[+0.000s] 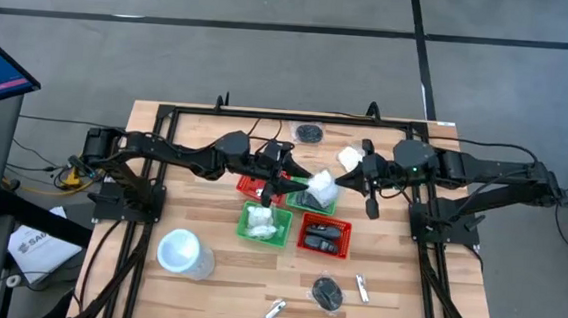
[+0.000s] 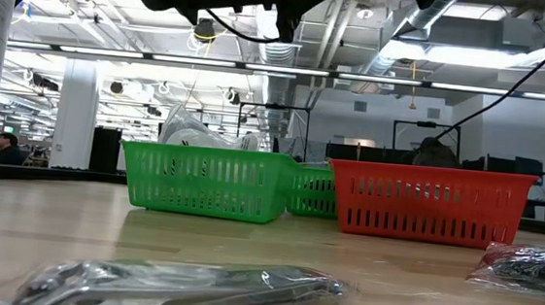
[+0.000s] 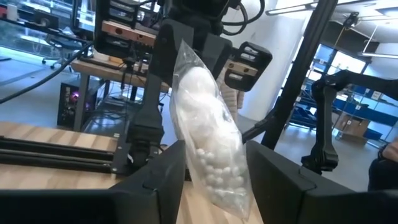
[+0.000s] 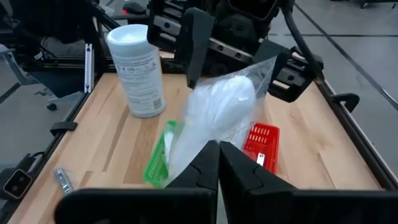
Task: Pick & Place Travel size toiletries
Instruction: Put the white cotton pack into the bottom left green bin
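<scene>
A clear packet of white pellets [image 1: 322, 187] hangs above the middle baskets, with my left gripper [image 1: 297, 185] partly open around it. It also fills the left wrist view [image 3: 208, 124] and the right wrist view [image 4: 217, 112]. My right gripper [image 4: 217, 165] is shut and points at the packet from the table's right, its tips holding it. Another white packet [image 1: 352, 159] and a black bundle [image 1: 309, 133] lie at the far side. A second black bundle [image 1: 328, 294] and two silvery tubes [image 1: 273, 311] [image 1: 362, 288] lie near the front edge. My left gripper is about to pinch the packet between its two fingers [image 3: 168, 177], on the packet's lower part [image 3: 217, 174]. The fingers come about level from the table's left. The packet sticks out past them, tilted and lifted clear of the baskets. My right gripper: its shut tips hold the packet.
A green basket [image 1: 265, 221] with white packets and a red basket [image 1: 324, 234] with dark pieces stand mid-table. A second red basket [image 1: 252, 187] and a second green one [image 1: 311, 203] stand behind them. The large white cup [image 1: 182, 252] stands front left.
</scene>
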Robot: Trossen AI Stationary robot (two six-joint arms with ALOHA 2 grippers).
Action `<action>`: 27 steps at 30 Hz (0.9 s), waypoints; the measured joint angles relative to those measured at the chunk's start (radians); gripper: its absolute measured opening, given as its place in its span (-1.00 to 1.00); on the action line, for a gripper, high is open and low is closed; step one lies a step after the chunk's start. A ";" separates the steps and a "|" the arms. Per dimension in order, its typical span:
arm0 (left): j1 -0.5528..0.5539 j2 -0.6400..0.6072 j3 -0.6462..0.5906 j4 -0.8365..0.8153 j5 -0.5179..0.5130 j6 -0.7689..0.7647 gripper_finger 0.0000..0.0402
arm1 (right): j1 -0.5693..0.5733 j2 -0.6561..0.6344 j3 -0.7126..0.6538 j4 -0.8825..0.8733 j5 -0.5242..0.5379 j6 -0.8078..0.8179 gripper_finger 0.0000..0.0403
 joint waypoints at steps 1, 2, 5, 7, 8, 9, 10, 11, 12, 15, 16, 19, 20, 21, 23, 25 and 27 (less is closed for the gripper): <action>0.000 0.000 0.000 0.001 0.000 0.000 -0.22 | 0.000 0.000 0.000 0.001 0.000 0.000 -1.00; 0.000 0.000 0.000 0.002 0.000 0.000 -0.22 | 0.000 0.000 0.000 0.001 0.000 0.000 -1.00; 0.000 0.000 0.000 0.005 0.000 0.000 -0.26 | -0.004 0.011 0.000 0.007 0.000 0.000 -1.00; 0.000 0.000 0.000 0.005 0.001 0.000 -0.29 | -0.012 0.010 0.000 0.009 0.000 0.000 -1.00; 0.000 0.000 0.000 0.005 0.001 0.001 -0.30 | -0.015 0.010 0.000 0.014 0.000 0.000 -1.00; 0.000 0.000 0.000 0.004 0.001 0.001 -0.32 | -0.018 0.010 0.000 0.016 0.000 0.000 -1.00; 0.000 0.000 0.000 0.003 0.002 0.001 -0.34 | -0.021 0.010 0.000 0.017 0.000 0.000 -1.00; 0.000 0.000 0.000 -0.002 0.002 0.002 -0.37 | -0.023 0.010 0.000 0.017 0.000 0.000 -1.00; 0.000 0.000 0.000 -0.004 0.002 0.002 -0.41 | -0.025 0.010 0.000 0.017 0.000 0.000 -1.00; 0.000 0.000 0.000 -0.004 0.002 0.003 -0.56 | -0.027 0.010 0.000 0.016 0.000 0.001 -1.00; 0.000 0.000 0.000 -0.005 0.002 0.004 -0.63 | -0.027 0.010 0.000 0.016 0.000 0.001 -1.00; 0.000 0.000 0.000 -0.006 0.002 0.008 -0.88 | -0.026 0.010 0.000 0.016 -0.001 0.003 -1.00; 0.000 0.000 0.000 -0.007 0.000 0.009 -0.94 | -0.025 0.010 0.000 0.015 -0.001 0.003 -1.00; 0.000 0.000 0.000 -0.008 0.000 0.009 -0.96 | -0.025 0.010 0.000 0.014 -0.001 0.003 -1.00; 0.000 0.000 0.000 -0.010 0.000 0.010 -0.97 | -0.025 0.010 0.000 0.012 -0.001 0.003 -1.00; 0.000 0.000 0.000 -0.010 0.000 0.010 -0.99 | -0.026 0.010 0.000 0.012 -0.001 0.003 -1.00; 0.000 0.000 0.000 -0.012 0.000 0.010 -0.99 | -0.026 0.010 0.000 0.009 -0.001 0.003 -1.00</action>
